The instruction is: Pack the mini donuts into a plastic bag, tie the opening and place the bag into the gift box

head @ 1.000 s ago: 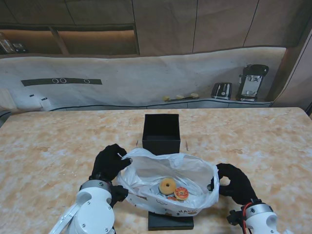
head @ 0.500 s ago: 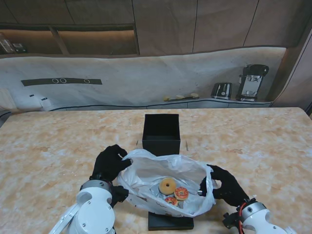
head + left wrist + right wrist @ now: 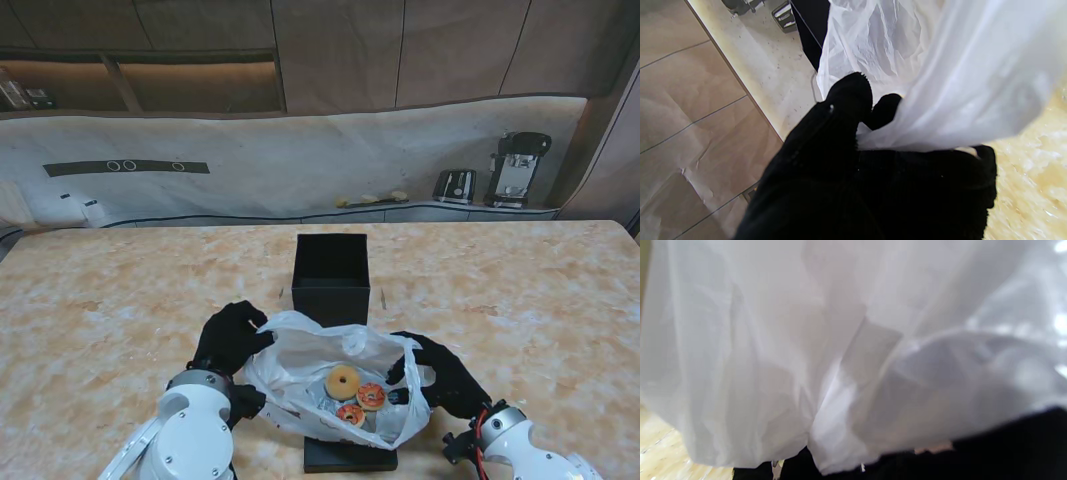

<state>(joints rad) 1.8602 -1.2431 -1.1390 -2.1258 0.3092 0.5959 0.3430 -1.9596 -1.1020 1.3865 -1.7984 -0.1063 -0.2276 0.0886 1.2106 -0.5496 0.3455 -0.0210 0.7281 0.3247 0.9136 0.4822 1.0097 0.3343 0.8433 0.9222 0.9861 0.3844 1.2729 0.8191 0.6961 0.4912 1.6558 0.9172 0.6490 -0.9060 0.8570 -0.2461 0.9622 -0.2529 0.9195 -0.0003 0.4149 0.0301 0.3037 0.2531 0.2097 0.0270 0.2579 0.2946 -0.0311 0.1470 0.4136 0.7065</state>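
Observation:
A white plastic bag (image 3: pixel 310 362) stands open on the table in front of me, with three mini donuts (image 3: pixel 344 382) lying inside it. My left hand (image 3: pixel 231 338) in a black glove is shut on the bag's left rim; the left wrist view shows its fingers (image 3: pixel 853 100) pinching the white bag film (image 3: pixel 940 110). My right hand (image 3: pixel 437 375) is part open at the bag's right rim, and white bag plastic (image 3: pixel 840 356) fills its wrist view. The black gift box (image 3: pixel 331 273) stands open just beyond the bag.
A flat black lid (image 3: pixel 349 455) lies under the bag's near edge. The marble table (image 3: pixel 100 300) stretches to both sides. A counter with appliances (image 3: pixel 515 170) runs along the far wall.
My right hand has moved left toward the bag's middle with the right rim, narrowing the opening. My left hand has shifted only slightly.

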